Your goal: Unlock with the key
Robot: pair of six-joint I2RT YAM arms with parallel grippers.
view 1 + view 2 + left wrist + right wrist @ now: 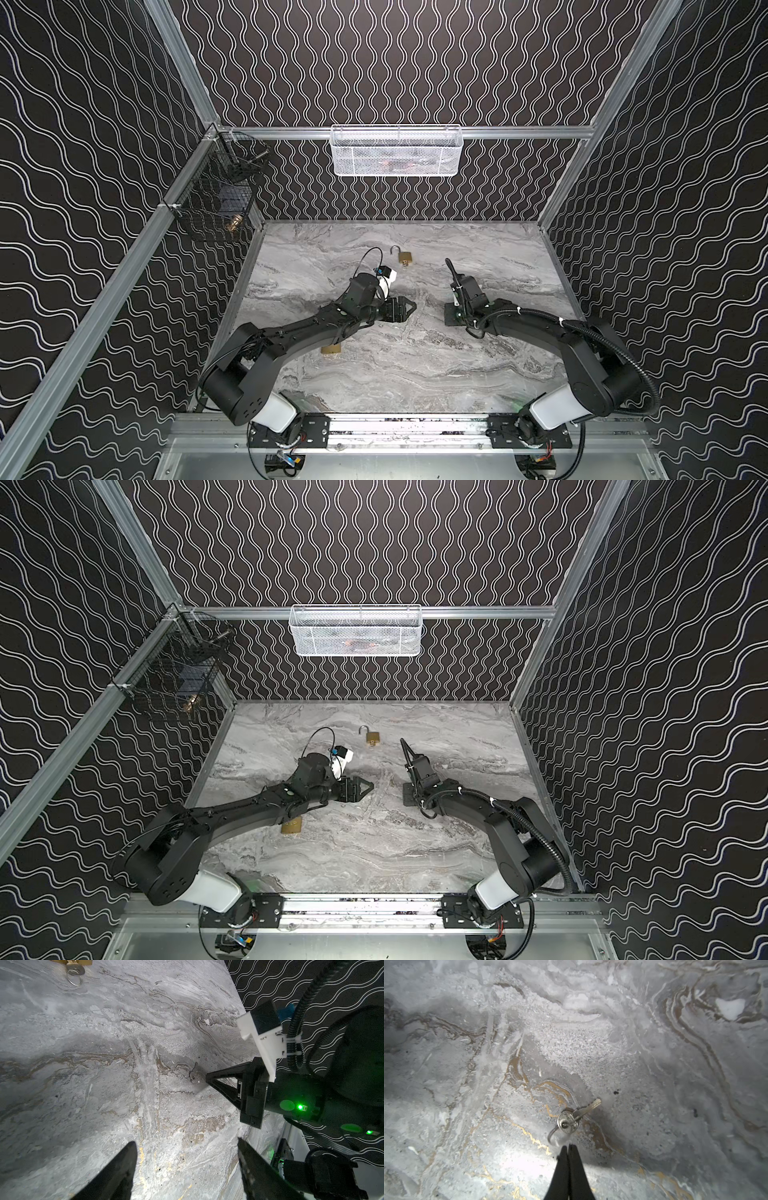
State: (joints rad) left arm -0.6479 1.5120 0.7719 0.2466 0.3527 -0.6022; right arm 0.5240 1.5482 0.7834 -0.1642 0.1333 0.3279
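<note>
The right gripper (568, 1148) had its jaws together, tips just beside the ring (550, 1137) of the key (566, 1123), which lay on the grey marble-patterned table (467, 1064); the stamping on its head was too small to read. The left gripper (186, 1141) held its jaws wide apart above the tabletop. A brass padlock (331, 349) showed under the left arm (299, 328); farther back a second padlock (406, 258) lay with its shackle open. Black walls (415, 62) bore white wavy lines; a white mesh basket (397, 151) hung on the back rail (519, 132)
</note>
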